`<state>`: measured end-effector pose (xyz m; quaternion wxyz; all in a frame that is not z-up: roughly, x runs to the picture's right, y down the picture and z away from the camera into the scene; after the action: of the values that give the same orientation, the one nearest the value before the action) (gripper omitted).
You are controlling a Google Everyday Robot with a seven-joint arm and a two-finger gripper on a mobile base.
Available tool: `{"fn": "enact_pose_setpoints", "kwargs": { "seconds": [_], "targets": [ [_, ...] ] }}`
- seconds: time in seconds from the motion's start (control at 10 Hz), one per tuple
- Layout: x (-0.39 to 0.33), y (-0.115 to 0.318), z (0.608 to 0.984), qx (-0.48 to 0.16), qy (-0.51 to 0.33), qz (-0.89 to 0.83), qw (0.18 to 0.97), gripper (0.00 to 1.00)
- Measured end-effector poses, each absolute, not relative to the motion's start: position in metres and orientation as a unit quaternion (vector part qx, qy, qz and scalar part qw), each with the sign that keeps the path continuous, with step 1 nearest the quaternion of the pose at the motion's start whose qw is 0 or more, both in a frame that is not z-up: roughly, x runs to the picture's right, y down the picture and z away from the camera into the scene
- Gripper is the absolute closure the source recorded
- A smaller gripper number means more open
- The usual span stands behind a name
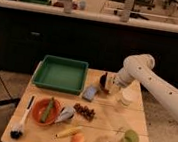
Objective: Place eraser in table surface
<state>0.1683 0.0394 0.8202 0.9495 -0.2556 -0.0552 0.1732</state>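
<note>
Your claw [105, 82] hangs low over the back of the surface [113, 119], between the tray [60, 74] and the white cup [126, 97], with the arm reaching in from the right. You cannot tell from this view whether the claw is open or closed.

The eraser [90, 92], a blue-grey block, lies flat on bare wood just off the tray's front right corner and just beside the claw. The two do not touch. The eraser sits on the planks and outside the tray, and it has not moved.

That spot is a bare patch within the arm's reach, apart from the grapes [84, 111] and the cup.

The eraser's long axis runs on a diagonal. Its near end points toward the front left and its far end toward the claw.
</note>
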Motion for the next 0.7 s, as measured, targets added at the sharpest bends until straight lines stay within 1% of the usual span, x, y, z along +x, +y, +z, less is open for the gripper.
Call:
{"fn": "enact_pose_setpoints", "kwargs": {
  "seconds": [0.1,0.3,0.6,0.7],
  "targets": [
    [0.167,0.028,0.828,-0.255,-0.063,0.143,0.954,0.2],
    [0.165,0.013,0.838,-0.247,-0.075,0.072,0.963,0.2],
    [0.167,0.008,0.844,-0.223,-0.072,-0.035,0.971,0.2],
    [0.165,0.011,0.847,-0.208,-0.059,-0.079,0.973,0.2]
  ]
}}
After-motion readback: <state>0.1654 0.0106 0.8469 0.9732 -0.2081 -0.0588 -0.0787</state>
